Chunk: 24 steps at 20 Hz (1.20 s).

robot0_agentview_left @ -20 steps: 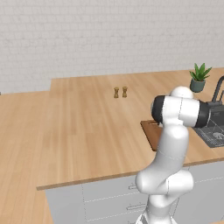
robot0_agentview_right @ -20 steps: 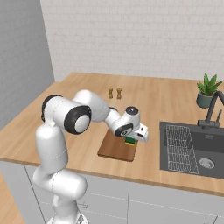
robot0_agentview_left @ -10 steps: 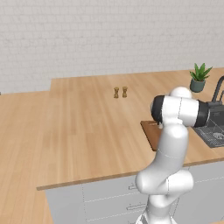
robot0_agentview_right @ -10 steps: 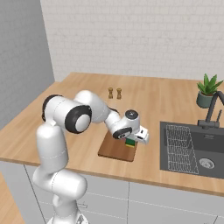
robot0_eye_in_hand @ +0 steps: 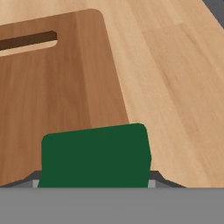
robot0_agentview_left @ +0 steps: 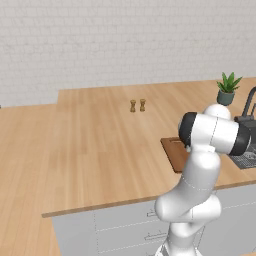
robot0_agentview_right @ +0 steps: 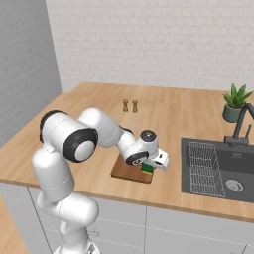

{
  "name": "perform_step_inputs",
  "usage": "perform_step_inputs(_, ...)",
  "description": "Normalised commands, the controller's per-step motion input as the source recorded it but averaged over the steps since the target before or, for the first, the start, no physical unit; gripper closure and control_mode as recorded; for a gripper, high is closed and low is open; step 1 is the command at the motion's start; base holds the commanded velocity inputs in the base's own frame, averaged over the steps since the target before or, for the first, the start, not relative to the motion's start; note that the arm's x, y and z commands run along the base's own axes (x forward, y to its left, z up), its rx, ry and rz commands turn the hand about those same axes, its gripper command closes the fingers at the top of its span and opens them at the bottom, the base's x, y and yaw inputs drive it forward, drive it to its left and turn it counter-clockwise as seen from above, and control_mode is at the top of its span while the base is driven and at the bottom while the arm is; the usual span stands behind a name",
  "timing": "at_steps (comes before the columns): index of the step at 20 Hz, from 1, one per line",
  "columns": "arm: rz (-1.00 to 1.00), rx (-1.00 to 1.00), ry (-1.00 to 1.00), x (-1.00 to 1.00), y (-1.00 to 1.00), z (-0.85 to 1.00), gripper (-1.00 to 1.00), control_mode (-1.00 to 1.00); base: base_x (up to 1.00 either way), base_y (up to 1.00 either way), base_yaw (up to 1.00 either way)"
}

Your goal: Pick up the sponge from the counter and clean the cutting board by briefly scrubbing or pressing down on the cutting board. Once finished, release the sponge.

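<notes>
**The claw holds the sponge over the board**

The claw (robot0_agentview_right: 149,168) holds the sponge (robot0_agentview_right: 147,169). Its two dark tips sit tight on the two sides of the sponge. In the hand view the sponge (robot0_eye_in_hand: 95,157) is a big dark green block at the bottom, with a grey tip poking out at each lower corner. In the right base view you can see the green top and a bit of yellow under it.

The sponge is low over the cutting board (robot0_agentview_right: 130,171), at the corner near the front edge of the counter (robot0_agentview_right: 168,119). I cannot tell if it is touching the board or just above it. The board is dark red-brown and flat. In the hand view the cutting board (robot0_eye_in_hand: 57,96) has a long thin slot near its far short edge. In the left base view a part of the cutting board (robot0_agentview_left: 174,152) peeks out from behind the white arm.

The board lies on the light wood counter, near the sink (robot0_agentview_right: 223,171). The sink is dark and has a wire rack in it. A black tap (robot0_agentview_right: 242,124) stands behind the sink. A small green plant (robot0_agentview_right: 235,102) in a pot is next to the tap. Two small brown shakers (robot0_agentview_right: 130,105) stand side by side, well apart from the board, further back on the counter. A white brick wall (robot0_agentview_right: 163,44) is behind it all.
</notes>
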Motion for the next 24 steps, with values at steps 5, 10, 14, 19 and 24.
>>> perform_step_inputs(5, 0.00, 0.00, 0.00, -0.17, 0.01, -0.44, 1.00, -1.00, 0.00, 0.00, 0.00)
perform_step_inputs(10, -0.01, 0.00, 0.00, -0.25, 0.09, -0.87, 1.00, -1.00, 0.00, 0.00, 0.00)
perform_step_inputs(14, -0.01, 0.02, -0.11, -0.46, 0.04, -0.22, 1.00, -1.00, 0.00, 0.00, 0.00)
perform_step_inputs(19, 0.00, 0.00, -0.04, -0.53, 0.06, 0.02, 1.00, -1.00, 0.00, 0.00, 0.00)
perform_step_inputs(24, 0.00, 0.00, 0.01, -0.06, 0.32, -0.04, 1.00, -1.00, 0.00, 0.00, 0.00)
